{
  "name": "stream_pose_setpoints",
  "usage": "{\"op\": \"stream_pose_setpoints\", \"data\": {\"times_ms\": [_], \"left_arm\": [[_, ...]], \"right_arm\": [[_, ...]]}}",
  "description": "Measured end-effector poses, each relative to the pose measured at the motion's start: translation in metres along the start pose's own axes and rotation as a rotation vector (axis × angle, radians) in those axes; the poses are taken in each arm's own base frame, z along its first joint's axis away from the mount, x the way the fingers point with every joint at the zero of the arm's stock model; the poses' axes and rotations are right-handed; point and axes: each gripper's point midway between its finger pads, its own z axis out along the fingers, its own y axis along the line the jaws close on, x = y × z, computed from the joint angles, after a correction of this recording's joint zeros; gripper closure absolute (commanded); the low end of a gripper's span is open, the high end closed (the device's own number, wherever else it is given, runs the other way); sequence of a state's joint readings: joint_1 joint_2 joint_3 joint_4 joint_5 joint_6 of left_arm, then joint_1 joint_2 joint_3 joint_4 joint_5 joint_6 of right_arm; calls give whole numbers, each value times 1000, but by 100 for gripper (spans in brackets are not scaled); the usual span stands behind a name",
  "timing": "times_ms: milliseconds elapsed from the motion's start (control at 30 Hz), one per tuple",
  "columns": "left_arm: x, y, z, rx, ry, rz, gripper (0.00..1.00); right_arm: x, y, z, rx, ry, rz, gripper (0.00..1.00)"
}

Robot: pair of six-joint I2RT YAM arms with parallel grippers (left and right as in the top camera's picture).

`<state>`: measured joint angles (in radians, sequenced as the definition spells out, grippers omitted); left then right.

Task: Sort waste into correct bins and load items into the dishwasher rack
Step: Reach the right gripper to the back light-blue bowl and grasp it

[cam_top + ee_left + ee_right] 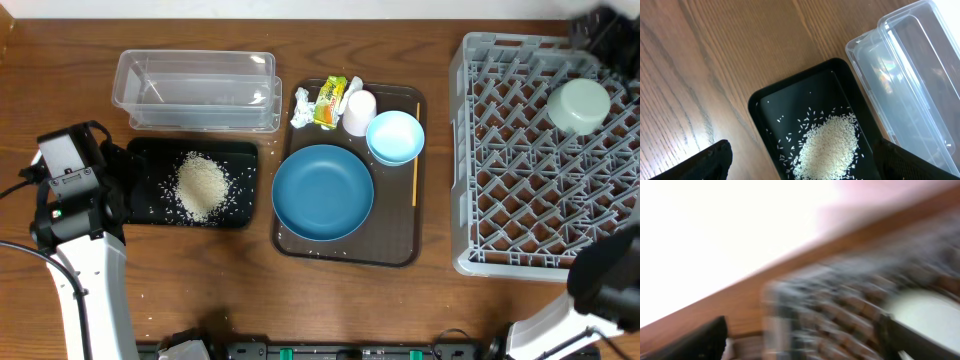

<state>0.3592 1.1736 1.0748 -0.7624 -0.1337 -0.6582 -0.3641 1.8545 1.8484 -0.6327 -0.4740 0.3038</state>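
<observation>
- The rice [203, 186] is heaped in the black tray [150, 160] with a few loose grains around it, so I'd call that part of the waste sorted.
- The tissue [300, 108] and the wrapper [329, 102] sit side by side at the back of the brown tray [395, 230], right next to the white cup [358, 112]. Neither is binned yet.
- The clear tub [195, 70], just behind the black tray, looks empty to me.
- One mint bowl [578, 105] is in the rack [520, 200], up near its back right corner. I can't tell which way up it sits.
- Left to load, all on the brown tray: the big blue bowl [322, 192], the small blue bowl [395, 137] beside it, the cup, and the stick [416, 155] along the right side.
- My left gripper [812, 162] hangs over the black tray, fingers wide apart, nothing in them.
- My right gripper [810, 340] is over the rack. Its wrist view is badly smeared, but the fingers show far apart with nothing between them, and the mint bowl is down in the rack.
- My guess is we're well under halfway.
</observation>
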Motion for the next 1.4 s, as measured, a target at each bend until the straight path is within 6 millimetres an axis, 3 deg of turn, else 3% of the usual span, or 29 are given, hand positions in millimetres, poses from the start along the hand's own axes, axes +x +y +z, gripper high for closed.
{"op": "stream_pose_setpoints", "data": {"times_ms": [100, 200, 300, 433, 467, 633, 700, 800, 1000, 1233, 1400], "left_arm": [[0, 0, 0, 0, -1, 0, 8], [0, 0, 0, 0, 0, 0, 8], [0, 0, 0, 0, -1, 0, 8], [0, 0, 0, 0, 0, 0, 9], [0, 0, 0, 0, 0, 0, 8], [0, 0, 0, 0, 0, 0, 8], [0, 0, 0, 0, 0, 0, 9], [0, 0, 0, 0, 0, 0, 9], [0, 0, 0, 0, 1, 0, 9], [0, 0, 0, 0, 1, 0, 9], [0, 0, 0, 0, 1, 0, 8]], "right_arm": [[12, 60, -9, -149, 35, -96, 1], [64, 108, 11, -169, 168, -208, 1], [125, 136, 43, -112, 301, -319, 1], [210, 154, 86, -19, 472, -460, 1], [222, 155, 92, -7, 494, -477, 1], [293, 149, 123, 81, 629, -537, 29], [319, 141, 128, 117, 694, -542, 30], [343, 135, 125, 154, 760, -562, 29], [364, 138, 111, 180, 825, -606, 37], [366, 137, 109, 206, 824, -616, 54], [365, 132, 111, 242, 808, -604, 57]]}}
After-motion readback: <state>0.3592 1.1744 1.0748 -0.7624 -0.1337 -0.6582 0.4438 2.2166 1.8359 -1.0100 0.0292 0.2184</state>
